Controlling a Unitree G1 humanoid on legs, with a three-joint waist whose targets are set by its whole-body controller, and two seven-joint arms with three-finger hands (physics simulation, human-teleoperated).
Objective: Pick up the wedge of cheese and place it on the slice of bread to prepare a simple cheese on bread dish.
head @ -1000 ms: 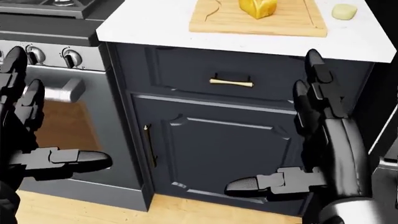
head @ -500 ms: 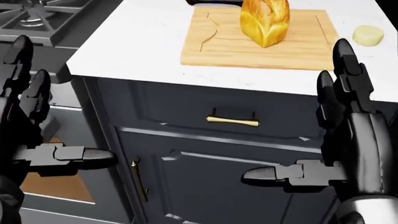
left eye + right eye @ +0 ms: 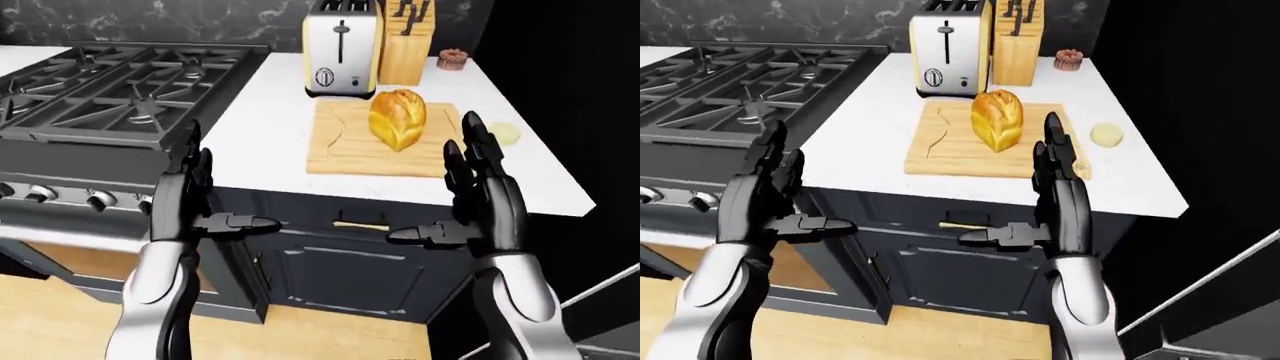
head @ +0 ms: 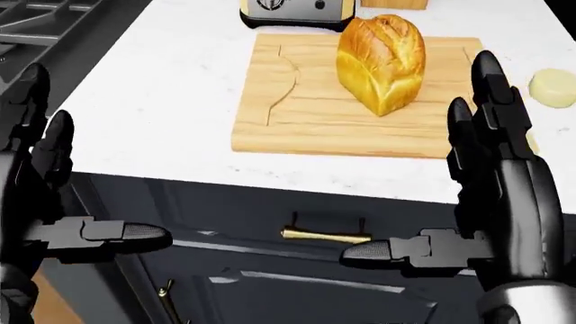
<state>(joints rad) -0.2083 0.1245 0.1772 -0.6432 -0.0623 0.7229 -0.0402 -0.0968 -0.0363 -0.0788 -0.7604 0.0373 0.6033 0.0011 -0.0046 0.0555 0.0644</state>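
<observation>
A golden bread loaf [image 4: 381, 62] stands on a wooden cutting board [image 4: 288, 121] on the white counter [image 4: 153, 101]. A pale yellow piece, apparently the cheese [image 4: 552, 88], lies on the counter just right of the board. Both hands hover below the counter's near edge, ahead of the cabinet. My left hand [image 4: 90, 162] is open at the head view's left, fingers up and thumb pointing right. My right hand [image 4: 427, 169] is open too, its fingers [image 4: 491, 101] overlapping the board's right end in the picture. Neither hand holds anything.
A toaster [image 3: 343, 47], a knife block [image 3: 405, 41] and a small brown item [image 3: 453, 58] stand beyond the board. A gas stove [image 3: 110, 90] adjoins the counter on the left. Dark cabinet with a brass drawer handle [image 4: 326, 235] lies below. A black wall [image 3: 1200, 90] bounds the right.
The camera has moved up and closer to the counter, so board and bread slid lower in the picture and the toaster's base came into view. Both hands stay open.
</observation>
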